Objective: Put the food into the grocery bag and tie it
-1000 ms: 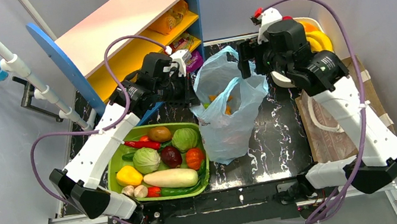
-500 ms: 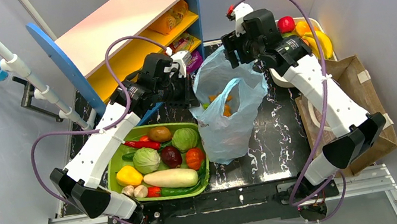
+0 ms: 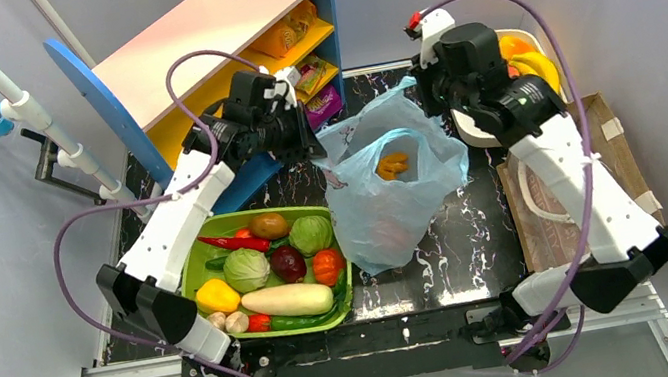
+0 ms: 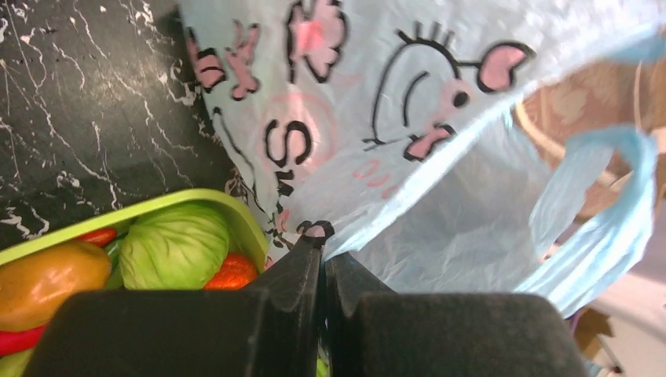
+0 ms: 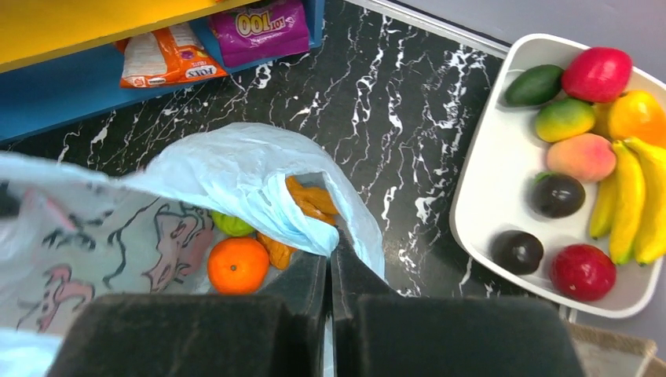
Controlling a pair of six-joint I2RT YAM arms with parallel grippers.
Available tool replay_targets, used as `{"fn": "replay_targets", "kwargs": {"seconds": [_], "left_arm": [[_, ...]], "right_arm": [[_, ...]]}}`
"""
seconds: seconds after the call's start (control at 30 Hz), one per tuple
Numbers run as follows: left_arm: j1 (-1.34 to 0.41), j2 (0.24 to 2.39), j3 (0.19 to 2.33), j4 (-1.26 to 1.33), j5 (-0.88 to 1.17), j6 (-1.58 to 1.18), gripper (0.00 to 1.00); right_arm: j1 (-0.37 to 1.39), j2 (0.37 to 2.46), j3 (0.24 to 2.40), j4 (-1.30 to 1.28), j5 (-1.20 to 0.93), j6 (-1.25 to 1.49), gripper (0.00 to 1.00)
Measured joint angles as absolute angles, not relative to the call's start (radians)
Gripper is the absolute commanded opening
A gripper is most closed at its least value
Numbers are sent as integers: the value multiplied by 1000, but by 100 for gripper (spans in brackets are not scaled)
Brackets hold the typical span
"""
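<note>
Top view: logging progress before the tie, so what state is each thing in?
bag, untied, mouth open, pinched at both sides
orange, inside bag
left tool, shut on bag
right tool, shut on bag
green tray, full of vegetables
white tray, holds fruit

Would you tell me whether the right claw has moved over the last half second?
Yes. In the top view the right claw swung right, from the blue shelf toward the white fruit tray, and shut on the grocery bag.
</note>
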State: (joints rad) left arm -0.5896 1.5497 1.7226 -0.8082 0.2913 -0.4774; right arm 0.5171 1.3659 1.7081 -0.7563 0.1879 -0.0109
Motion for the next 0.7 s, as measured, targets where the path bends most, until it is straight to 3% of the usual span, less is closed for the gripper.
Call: {"fn": "replay_targets", "kwargs": {"seconds": [0.33,0.7], "left_arm": [[-552,1775,1945,-750,375,-552,0],[-547,2136,2380,-690,502,-630,0]], "right_arm": [[517,1235,1657,-893,243,25,1],[517,1138,1588,-1006,210,130,1]]}}
